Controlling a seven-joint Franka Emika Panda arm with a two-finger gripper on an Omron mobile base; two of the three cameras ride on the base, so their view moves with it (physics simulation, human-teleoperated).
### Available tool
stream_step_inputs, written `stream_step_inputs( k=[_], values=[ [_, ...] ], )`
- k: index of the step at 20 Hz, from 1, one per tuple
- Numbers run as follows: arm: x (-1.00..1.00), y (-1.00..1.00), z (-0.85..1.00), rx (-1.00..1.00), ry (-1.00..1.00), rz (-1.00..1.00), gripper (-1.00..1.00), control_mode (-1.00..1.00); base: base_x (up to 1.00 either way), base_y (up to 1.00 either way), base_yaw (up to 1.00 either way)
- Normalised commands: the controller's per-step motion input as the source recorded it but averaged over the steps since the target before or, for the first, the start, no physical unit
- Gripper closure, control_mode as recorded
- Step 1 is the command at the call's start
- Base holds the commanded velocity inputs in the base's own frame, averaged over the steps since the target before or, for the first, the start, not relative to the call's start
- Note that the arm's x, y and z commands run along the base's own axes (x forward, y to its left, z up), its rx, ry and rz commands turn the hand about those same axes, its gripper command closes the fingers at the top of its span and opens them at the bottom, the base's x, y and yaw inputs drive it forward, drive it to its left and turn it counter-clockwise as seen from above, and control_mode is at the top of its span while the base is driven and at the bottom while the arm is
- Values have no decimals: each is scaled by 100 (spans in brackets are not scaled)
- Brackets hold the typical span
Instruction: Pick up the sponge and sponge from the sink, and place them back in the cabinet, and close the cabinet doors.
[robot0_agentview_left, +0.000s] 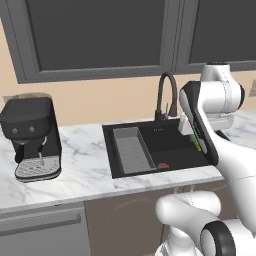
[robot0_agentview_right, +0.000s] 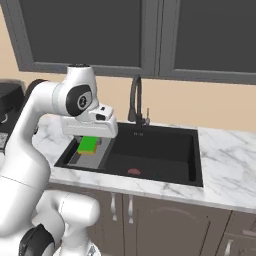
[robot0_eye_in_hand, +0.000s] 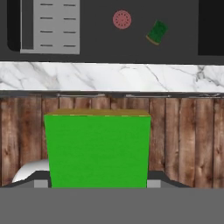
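A: Fingers (robot0_eye_in_hand: 98, 186) closed on first sponge (robot0_eye_in_hand: 98, 148), lifted above floor in front of sink; second sponge (robot0_eye_in_hand: 157, 33) on basin floor, right of red drain disc (robot0_eye_in_hand: 122, 19)

B: Keep grip level, clear marble tabletop (robot0_eye_in_hand: 109, 76) edge, then carry toward cabinet

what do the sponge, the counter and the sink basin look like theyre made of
Sponge in the gripper: looks like soft foam, a matte bright green face over a thin yellow layer along one edge.
Counter: looks like polished white marble, with grey veining across it.
Sink: smooth matte black, possibly composite or coated metal; the render leaves that open.
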Motion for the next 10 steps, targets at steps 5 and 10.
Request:
stream_step_inputs(
  k=[5,10],
  values=[
    [0,0,0,0,0,0,100,100,-47,0,0],
    [0,0,0,0,0,0,100,100,-42,0,0]
  ],
)
